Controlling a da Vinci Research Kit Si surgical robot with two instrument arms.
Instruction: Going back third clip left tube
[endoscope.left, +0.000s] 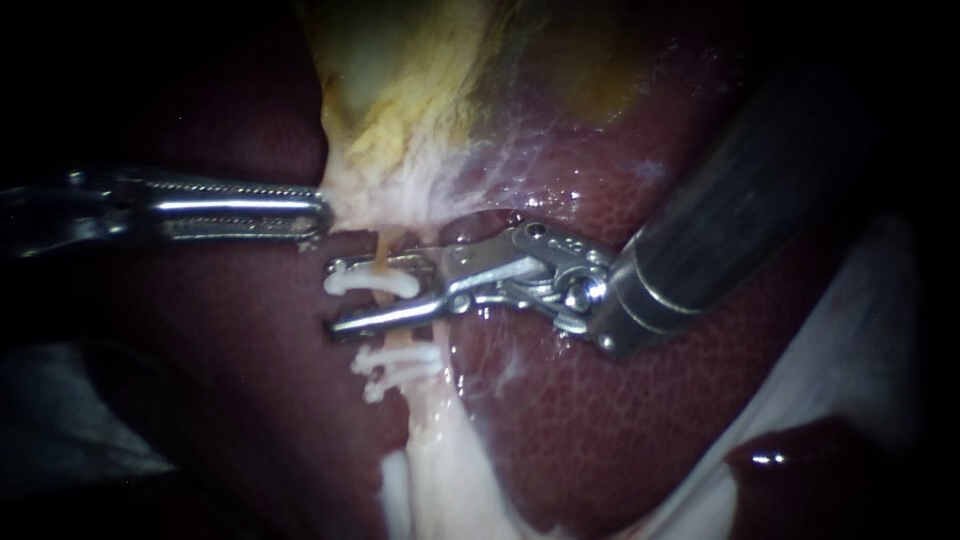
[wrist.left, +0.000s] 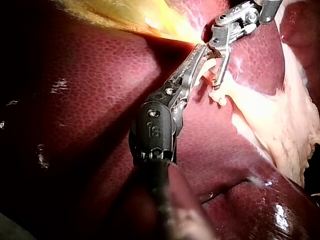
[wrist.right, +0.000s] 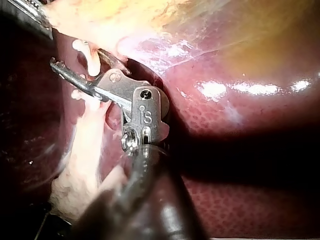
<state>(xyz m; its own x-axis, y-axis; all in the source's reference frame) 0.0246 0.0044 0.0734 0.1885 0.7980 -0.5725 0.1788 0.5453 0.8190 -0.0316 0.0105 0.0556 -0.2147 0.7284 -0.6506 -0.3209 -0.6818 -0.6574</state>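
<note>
The left instrument (endoscope.left: 315, 215) comes in level across the dark red liver (endoscope.left: 600, 420). Its end effector is clenched, jaws lying together. The tip meets the edge of the pale tissue (endoscope.left: 350, 195) under the yellowish gallbladder (endoscope.left: 420, 60). It seems to pinch that edge, though the contact is small and hard to read. The left wrist view shows the same: closed jaws reaching into the pale, yellow-tinged tissue.

The right instrument (endoscope.left: 345, 297) slants down from the upper right. Its end effector is released, with a clear gap between the upper and lower jaw. The two jaws sit on either side of a thin tube (endoscope.left: 388, 245) that runs down from the pale tissue. One white clip (endoscope.left: 370, 284) lies across the tube inside that gap, closer to the upper jaw and gripped by neither. In the right wrist view the clip (wrist.right: 90, 57) shows as a white bar between the spread jaws.

Just below the lower jaw, more white clips (endoscope.left: 395, 365) cross the same tube close together. They look like two, one right under the other. Below them the tube passes into a broad pale strip (endoscope.left: 440, 470) lying over the liver.

A white sheet (endoscope.left: 860, 330) lies along the liver's lower right edge.
</note>
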